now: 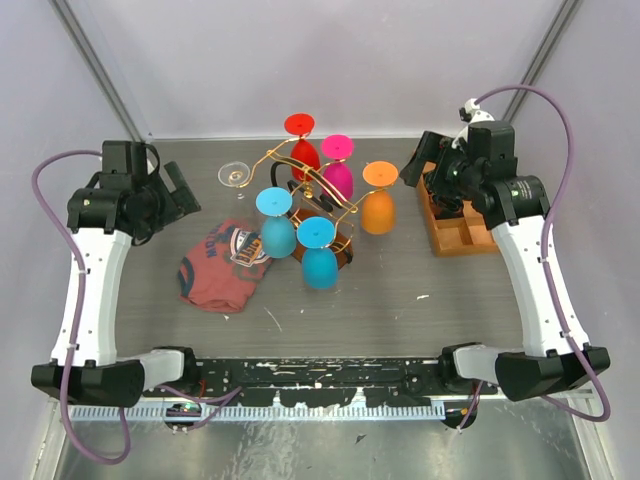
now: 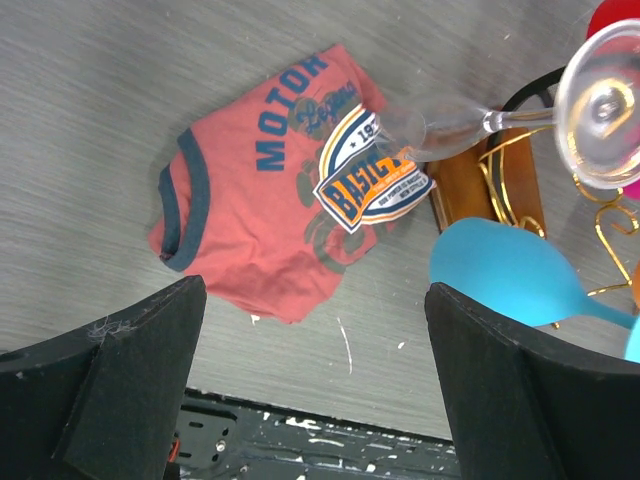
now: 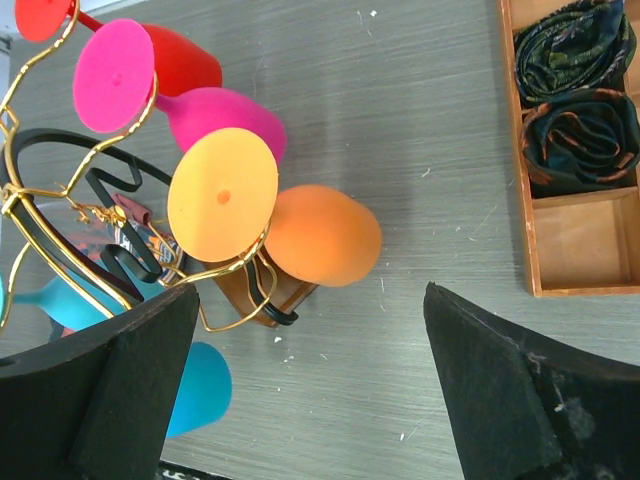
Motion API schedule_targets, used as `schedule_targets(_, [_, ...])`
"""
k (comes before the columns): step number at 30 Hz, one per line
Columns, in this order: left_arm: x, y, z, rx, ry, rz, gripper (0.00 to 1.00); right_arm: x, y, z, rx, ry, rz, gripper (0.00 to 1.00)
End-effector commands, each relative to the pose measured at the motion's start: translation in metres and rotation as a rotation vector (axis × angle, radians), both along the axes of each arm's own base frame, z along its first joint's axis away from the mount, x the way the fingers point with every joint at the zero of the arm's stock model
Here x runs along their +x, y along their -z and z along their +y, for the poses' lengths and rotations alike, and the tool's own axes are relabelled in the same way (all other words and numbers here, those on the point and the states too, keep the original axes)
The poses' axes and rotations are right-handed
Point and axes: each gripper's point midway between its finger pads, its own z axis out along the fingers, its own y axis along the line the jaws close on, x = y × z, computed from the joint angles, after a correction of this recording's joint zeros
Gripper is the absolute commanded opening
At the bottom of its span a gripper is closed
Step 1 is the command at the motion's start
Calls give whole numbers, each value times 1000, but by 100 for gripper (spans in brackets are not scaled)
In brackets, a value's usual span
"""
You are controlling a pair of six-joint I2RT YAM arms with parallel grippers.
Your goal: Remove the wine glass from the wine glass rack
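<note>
Wine glass rack (image 1: pixel 312 188) carries coloured glasses (image 1: pixel 378 212) upside down. Left gripper (image 2: pixel 315 310) wide open, empty; right gripper (image 3: pixel 312 330) same. Both clear of rack.

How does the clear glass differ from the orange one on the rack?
The orange glass is opaque, the clear glass see-through. The orange glass hangs at the right of the rack, by the right arm; the clear glass is at its left, by the left arm. Both are foot up.
</note>
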Motion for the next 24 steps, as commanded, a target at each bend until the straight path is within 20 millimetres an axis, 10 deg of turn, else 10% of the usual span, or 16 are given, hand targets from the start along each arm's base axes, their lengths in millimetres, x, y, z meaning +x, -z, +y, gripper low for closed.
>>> schedule_targets(1, [-5,30,1,-2,-12,102,98,-7,-11,2,2,-27,-53,100])
schedule_targets(9, [-4,125,-17,-118,-101,359,98,-18,-2,8,37,-53,-52,100])
schedule_targets(24, [-8,227,-56,-153,-147,614,98,-25,-8,-3,-7,-29,-94,100])
